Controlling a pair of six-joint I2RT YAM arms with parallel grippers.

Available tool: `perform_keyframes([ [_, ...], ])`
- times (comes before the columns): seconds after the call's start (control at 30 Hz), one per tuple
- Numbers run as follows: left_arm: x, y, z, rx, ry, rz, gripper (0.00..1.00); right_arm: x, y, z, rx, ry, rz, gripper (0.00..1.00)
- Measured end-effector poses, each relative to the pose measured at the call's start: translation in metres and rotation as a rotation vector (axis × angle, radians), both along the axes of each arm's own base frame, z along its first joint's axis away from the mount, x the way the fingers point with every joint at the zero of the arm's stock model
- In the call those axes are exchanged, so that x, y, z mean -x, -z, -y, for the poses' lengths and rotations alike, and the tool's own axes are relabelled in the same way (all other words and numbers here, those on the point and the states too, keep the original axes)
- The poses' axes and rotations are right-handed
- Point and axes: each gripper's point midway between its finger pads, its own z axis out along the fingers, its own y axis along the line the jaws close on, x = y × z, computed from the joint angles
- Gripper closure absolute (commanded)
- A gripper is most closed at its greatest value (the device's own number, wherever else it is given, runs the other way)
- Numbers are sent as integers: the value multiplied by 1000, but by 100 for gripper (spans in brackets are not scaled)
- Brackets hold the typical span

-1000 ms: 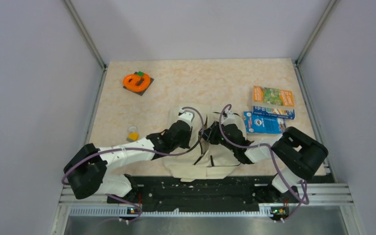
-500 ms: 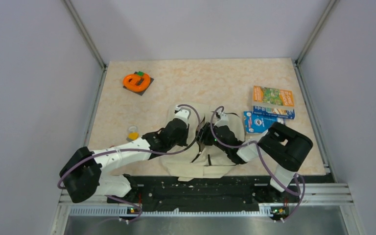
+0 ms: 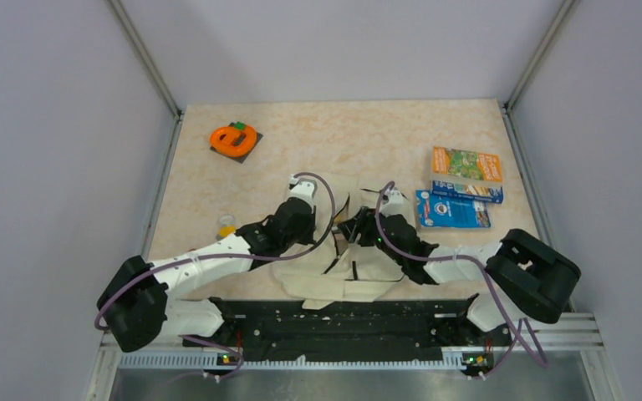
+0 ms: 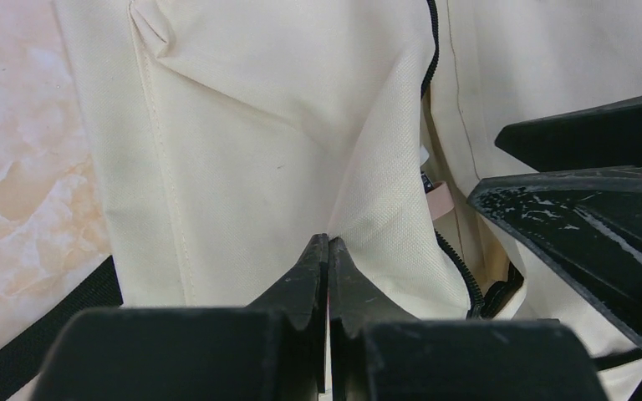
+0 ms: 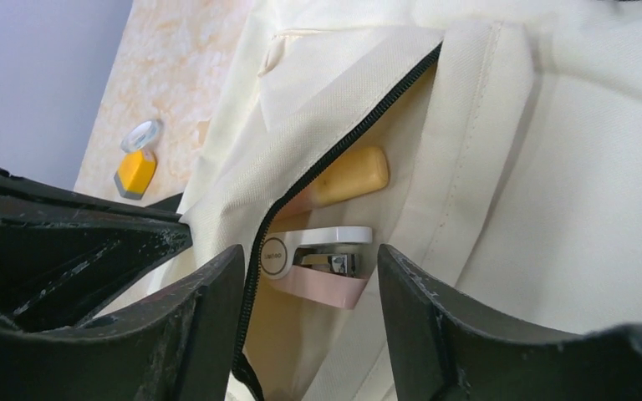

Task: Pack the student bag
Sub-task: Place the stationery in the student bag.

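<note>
The student bag [image 3: 359,280] is a cream fabric backpack with black zipper trim, lying flat at the near middle of the table. My left gripper [image 3: 322,236] is shut on a fold of the bag's fabric [image 4: 259,125] beside the zipper; its fingertips [image 4: 328,244] pinch the cloth. My right gripper [image 3: 353,230] is open and empty, its jaws set either side of the open zipper pocket [image 5: 309,259]. Inside the pocket lie a pink and white stapler [image 5: 322,266] and a yellow eraser [image 5: 353,175].
An orange booklet [image 3: 466,164] and a blue booklet [image 3: 451,209] lie right of the bag. An orange ring-shaped object on a dark base [image 3: 234,139] sits at the far left. A small yellow item [image 3: 226,225] lies left of the bag, also in the right wrist view [image 5: 136,169].
My left gripper has drawn the bag's fabric to the left, widening the zipper opening. The right arm's elbow swung out to the right while its gripper stayed over the pocket.
</note>
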Motion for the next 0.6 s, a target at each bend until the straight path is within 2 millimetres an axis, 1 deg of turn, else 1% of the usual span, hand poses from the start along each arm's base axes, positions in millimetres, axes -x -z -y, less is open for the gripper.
perform_keyframes([
  [0.1, -1, -1, -2, 4, -7, 1, 100, 1, -2, 6, 29, 6, 16, 51],
  [0.17, -1, -1, -2, 5, -9, 0, 100, 1, 2, 9, 57, 4, 15, 55],
  [0.3, -1, -1, -3, 8, -12, -3, 100, 5, 18, 12, 123, -17, -6, 61],
  [0.4, -1, -1, -3, 9, -11, -4, 100, 5, 28, 5, 154, -52, -25, 67],
  [0.5, 0, 0, -3, 8, -10, -6, 100, 6, 36, -5, 167, -96, -40, 70],
  [0.6, 0, 0, -3, 7, -10, -7, 100, 6, 37, -14, 161, -126, -40, 71],
])
